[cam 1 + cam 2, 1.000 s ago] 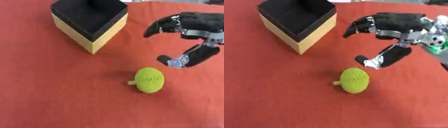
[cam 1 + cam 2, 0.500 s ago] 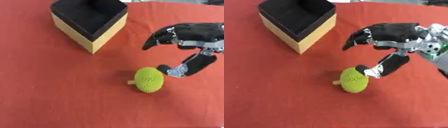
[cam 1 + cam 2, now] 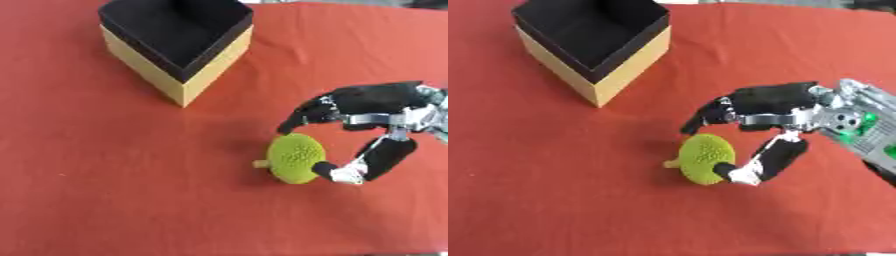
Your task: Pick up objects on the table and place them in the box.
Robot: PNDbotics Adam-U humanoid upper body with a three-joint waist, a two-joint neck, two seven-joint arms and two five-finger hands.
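The green bumpy fruit [image 3: 296, 158] lies on the red worktop [image 3: 105, 175] just left of the right hand [image 3: 367, 107] — fingers above, thumb at its near side, not yet closed — box [image 3: 179, 40] far-left

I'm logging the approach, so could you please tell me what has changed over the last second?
The right hand has come down and toward the green ball, from hovering up and to its right. Its thumb now hovers over the ball's right side and its fingers arch over the top; it has not lifted the ball. The ball, the box and the red cloth stayed put.
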